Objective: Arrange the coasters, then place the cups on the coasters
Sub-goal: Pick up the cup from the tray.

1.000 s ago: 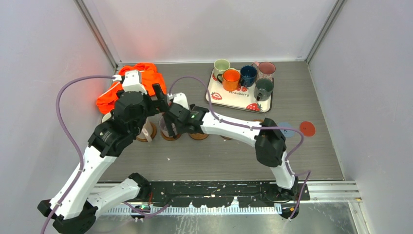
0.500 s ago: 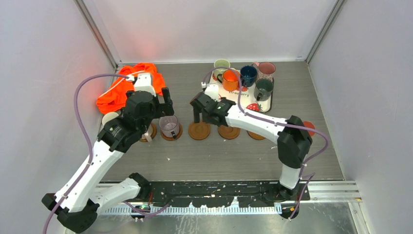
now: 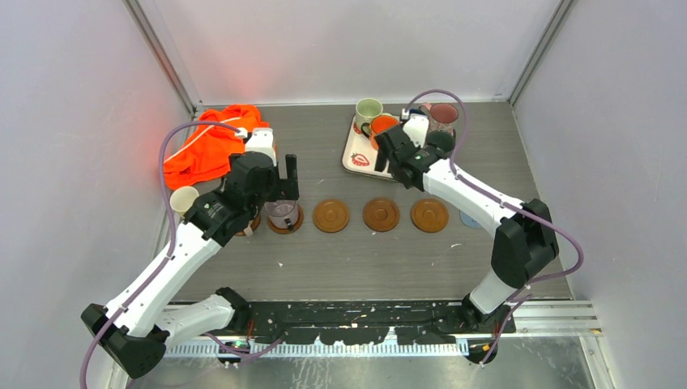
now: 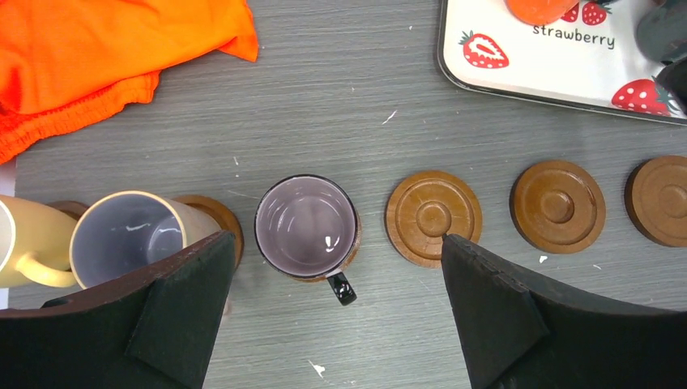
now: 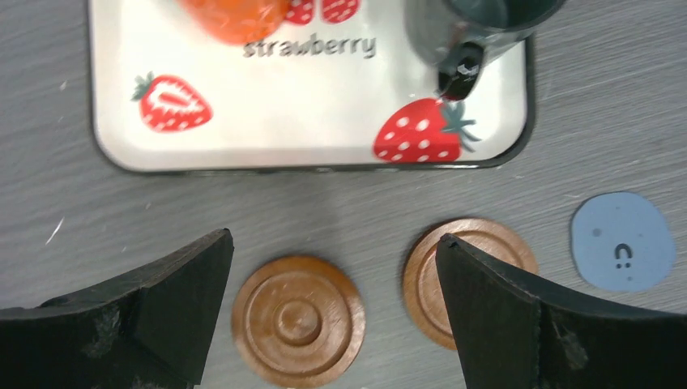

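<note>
- Left claw apart, hovering over lilac mug, centre-left of top view, beside three bare wooden coasters.
- Right claw apart, over strawberry tray near edge, upper right.

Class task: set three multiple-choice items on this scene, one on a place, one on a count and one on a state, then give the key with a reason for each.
1. Where does the lilac mug stand?
A. on a wooden coaster
B. on the tray
C. stacked in another mug

2. How many bare wooden coasters lie in the row beside it?
A. one
B. three
C. five

3. What is the state of the left gripper?
A. open, holding nothing
B. shut on the lilac mug
C. shut on a coaster

Key
1. A: a brown rim shows under the mug, well away from the tray.
2. B: the top view shows three uncovered discs in a line.
3. A: its fingers stand wide apart above the mug, touching nothing.
</note>
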Tool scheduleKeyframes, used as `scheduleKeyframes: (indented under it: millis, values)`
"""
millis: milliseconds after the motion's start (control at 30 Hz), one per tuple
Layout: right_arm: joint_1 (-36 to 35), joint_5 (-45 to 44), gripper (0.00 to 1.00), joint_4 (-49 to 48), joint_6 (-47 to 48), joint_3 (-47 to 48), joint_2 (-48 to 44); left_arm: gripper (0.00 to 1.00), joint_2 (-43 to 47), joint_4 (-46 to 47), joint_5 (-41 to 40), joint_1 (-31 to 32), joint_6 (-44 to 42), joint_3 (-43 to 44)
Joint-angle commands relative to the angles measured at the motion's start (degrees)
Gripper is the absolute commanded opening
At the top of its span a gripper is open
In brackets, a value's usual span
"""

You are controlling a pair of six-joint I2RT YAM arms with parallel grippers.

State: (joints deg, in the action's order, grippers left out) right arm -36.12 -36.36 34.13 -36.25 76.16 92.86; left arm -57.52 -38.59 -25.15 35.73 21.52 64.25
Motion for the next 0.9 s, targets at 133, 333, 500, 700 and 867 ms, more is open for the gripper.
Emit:
scheduleKeyframes:
  millis: [133,333,500,700,867]
  values:
    - [10.03,1.89,0.99,-2.87,2.56,1.38,2.01,1.00,0.53,3.96,0.35,-0.12,-2.28,-1.74]
    - [15.58,5.70,0.92,-5.06,2.70,3.68,6.29,1.00,1.20,4.65,-0.10,-0.12,-2.73,-3.24]
    - [18.78,8.16,0.87,-6.58,2.95,5.48,10.81,1.00,1.10,5.33,-0.23,-0.13,-2.97,-3.86]
    - [21.34,11.16,0.77,-8.50,3.12,6.52,14.62,1.00,1.42,5.83,-0.58,-0.08,-3.15,-4.62]
    - [22.00,12.19,0.64,-8.50,3.49,7.93,17.13,1.00,1.55,5.98,-0.57,-0.05,-3.15,-5.10]
